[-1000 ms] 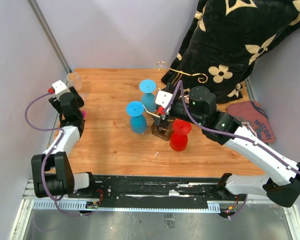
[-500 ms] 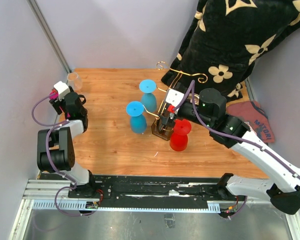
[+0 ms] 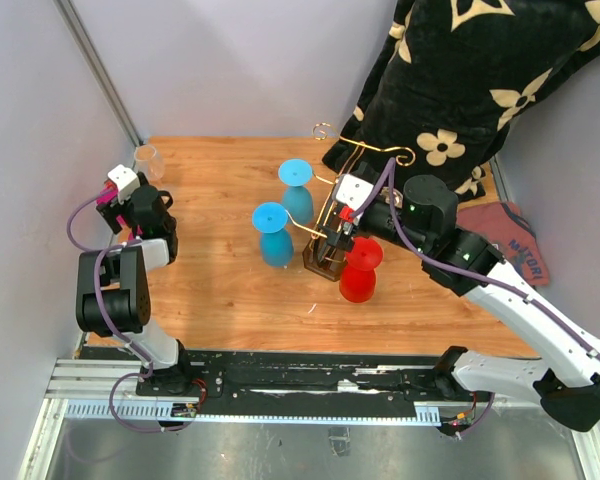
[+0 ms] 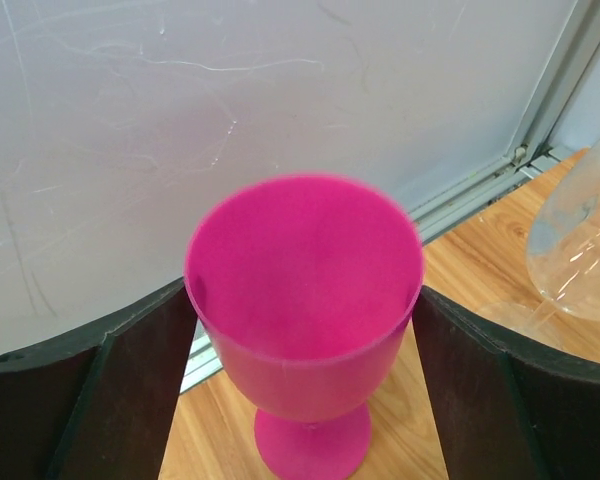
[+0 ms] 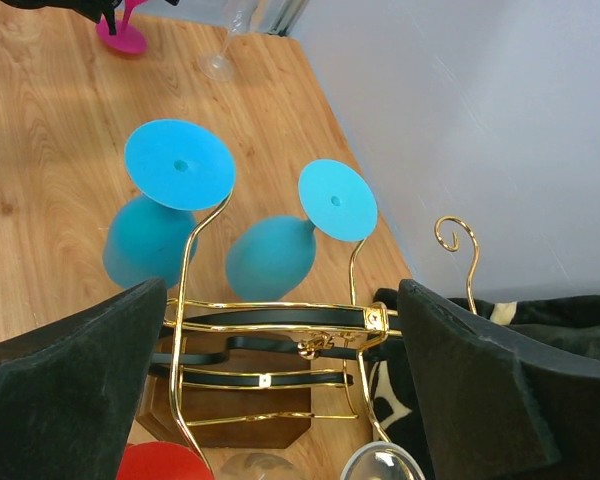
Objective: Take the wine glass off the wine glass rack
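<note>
our left jaws open around a pink glass [image 4: 305, 300] at the worktop [image 3: 220, 290] edge; our right jaws gape above the gold rack [image 5: 270, 318] holding two inverted blue glasses [image 5: 152, 250].

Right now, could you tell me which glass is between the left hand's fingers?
The upright pink glass; the blue glasses and red glass are inverted at the rack.

The wooden bench [image 3: 220, 290] carries the wine glass rack [image 5: 220, 420] on its dark brown base, near the middle. Far to the rack's left, by the wall, stand a pink goblet [image 4: 305, 320] and, close beside it, a clear glass [image 3: 148, 160]. Behind and right of the rack lie a black floral blanket [image 3: 460, 90] and a red cloth [image 3: 505, 245].
</note>
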### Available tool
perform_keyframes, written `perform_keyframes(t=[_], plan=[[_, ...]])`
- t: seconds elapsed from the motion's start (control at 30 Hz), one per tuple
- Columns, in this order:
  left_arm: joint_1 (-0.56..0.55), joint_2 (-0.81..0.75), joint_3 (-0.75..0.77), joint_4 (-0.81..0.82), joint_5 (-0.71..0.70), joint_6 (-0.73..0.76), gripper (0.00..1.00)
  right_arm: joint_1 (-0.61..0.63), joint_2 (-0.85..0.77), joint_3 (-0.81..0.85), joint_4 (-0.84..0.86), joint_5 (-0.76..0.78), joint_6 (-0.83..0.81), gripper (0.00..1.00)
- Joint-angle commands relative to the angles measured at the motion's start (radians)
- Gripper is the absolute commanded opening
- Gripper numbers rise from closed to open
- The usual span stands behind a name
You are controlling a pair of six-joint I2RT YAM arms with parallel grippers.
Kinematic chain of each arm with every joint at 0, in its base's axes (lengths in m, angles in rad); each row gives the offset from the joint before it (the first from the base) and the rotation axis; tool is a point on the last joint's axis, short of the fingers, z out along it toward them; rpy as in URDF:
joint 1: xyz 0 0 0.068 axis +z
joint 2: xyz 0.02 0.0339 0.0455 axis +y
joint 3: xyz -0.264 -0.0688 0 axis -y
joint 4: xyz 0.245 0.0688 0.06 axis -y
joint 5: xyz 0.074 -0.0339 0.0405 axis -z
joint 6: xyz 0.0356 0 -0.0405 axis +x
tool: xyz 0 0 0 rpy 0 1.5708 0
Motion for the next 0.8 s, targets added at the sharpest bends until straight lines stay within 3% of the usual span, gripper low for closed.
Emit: perform_keyframes(t=[0.0, 0.17, 0.47, 0.77], plan=[[0.002, 0.000, 0.011, 0.011, -0.033, -0.024, 0.94, -0.013, -0.006, -0.005, 0.009, 0.008, 0.011, 0.98], [0.000, 0.006, 0.012, -0.004, -0.028, -0.026, 0.99, -0.016, -0.017, -0.006, 0.001, 0.010, 0.012, 0.98], [-0.045, -0.079, 0.013, -0.089, -0.082, -0.038, 1.00, -0.020, -0.028, 0.001, -0.008, 0.029, 0.035, 0.98], [-0.060, -0.158, 0.260, -0.729, -0.008, -0.322, 1.00, -0.037, 0.009, 0.085, -0.116, 0.104, 0.220, 0.98]])
